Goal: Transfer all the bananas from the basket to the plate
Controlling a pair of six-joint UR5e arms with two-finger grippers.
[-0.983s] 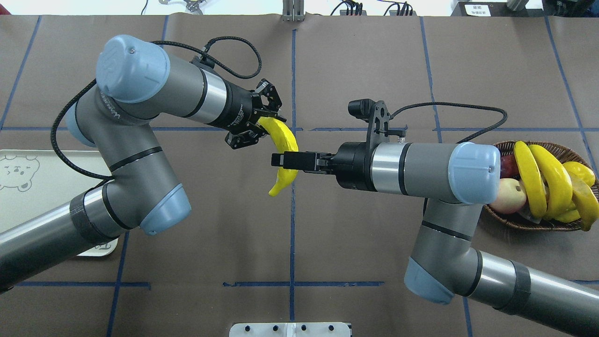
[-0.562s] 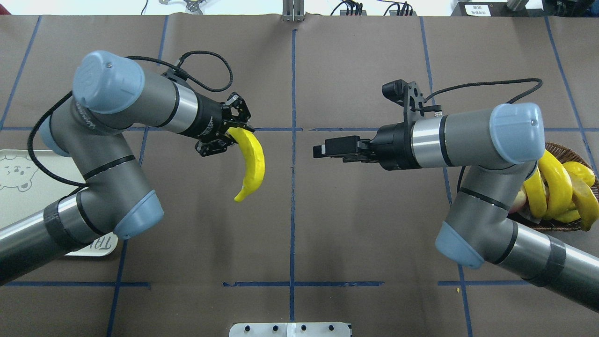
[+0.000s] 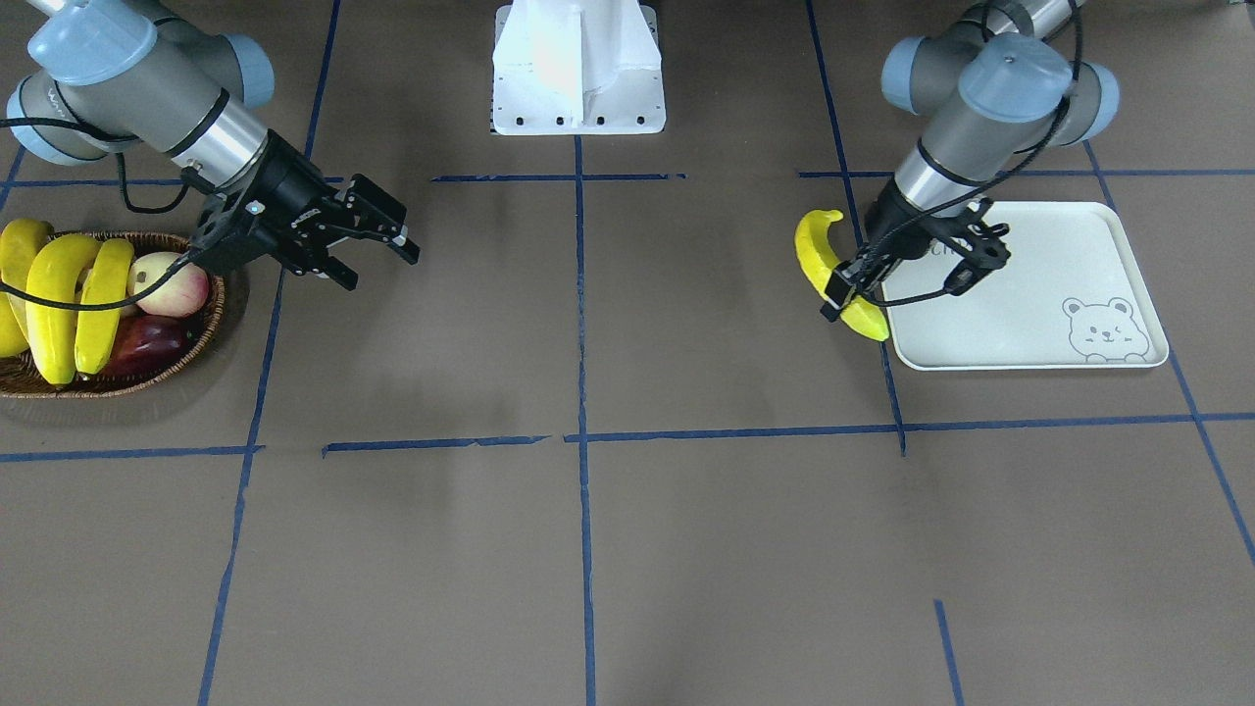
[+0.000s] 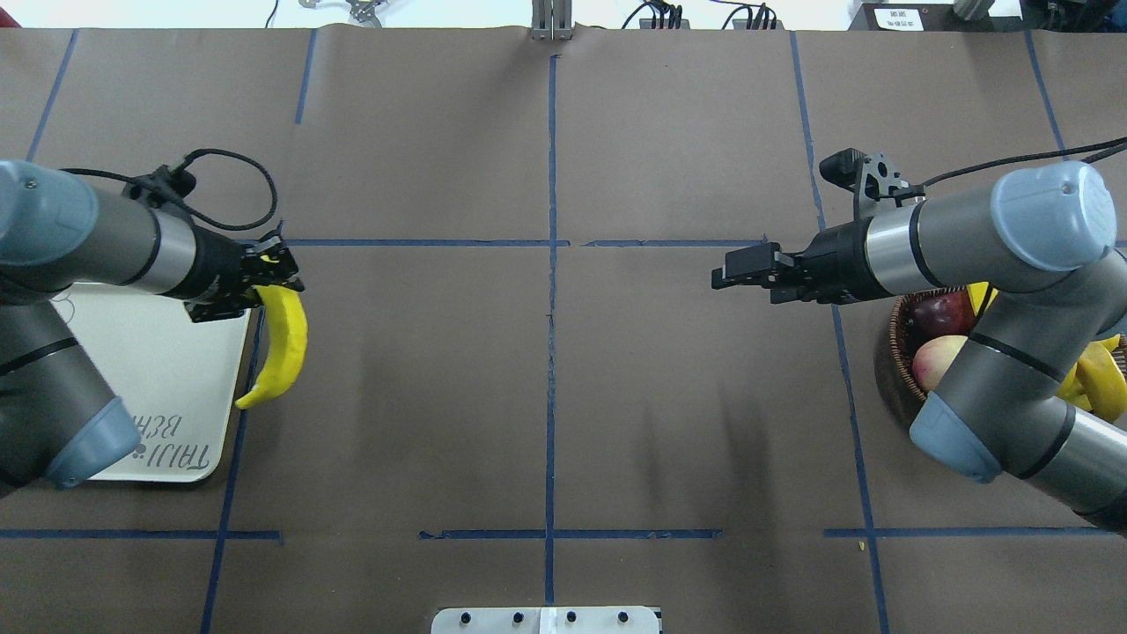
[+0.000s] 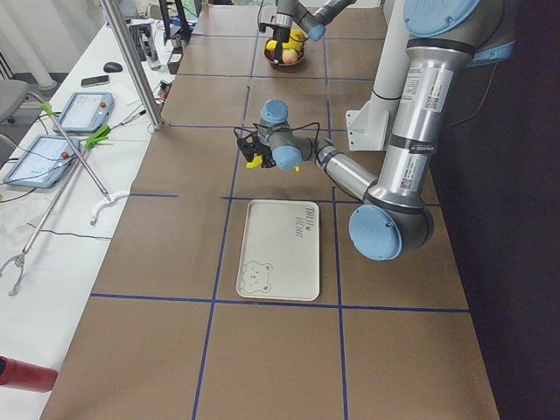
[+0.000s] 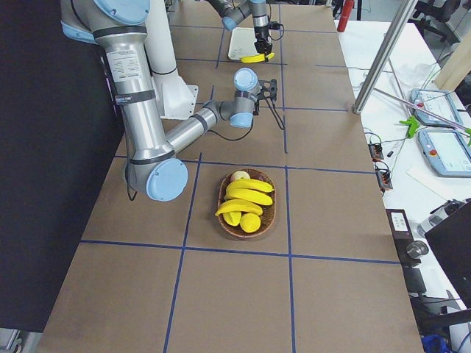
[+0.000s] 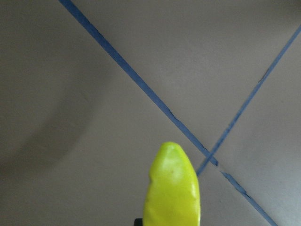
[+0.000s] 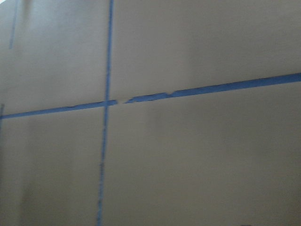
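The left gripper (image 4: 267, 283) is clamped around the middle of a banana (image 4: 283, 345). The banana curves away below its fingers, just outside the inner rim of the plate (image 4: 167, 370) and above the table (image 4: 546, 396). The right gripper (image 3: 377, 245) is empty, with its jaws apart, beside the basket (image 3: 118, 387), which holds the other bananas (image 3: 59, 294).

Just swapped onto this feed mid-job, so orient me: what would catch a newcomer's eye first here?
The long curved yellow banana clamped in the left gripper stands out first, hanging at the edge of the cream-white rectangular bear-print tray, not on it. Across the table, more yellow bananas are heaped with other fruit in the dark woven wicker basket, with the open right gripper hovering empty nearby.
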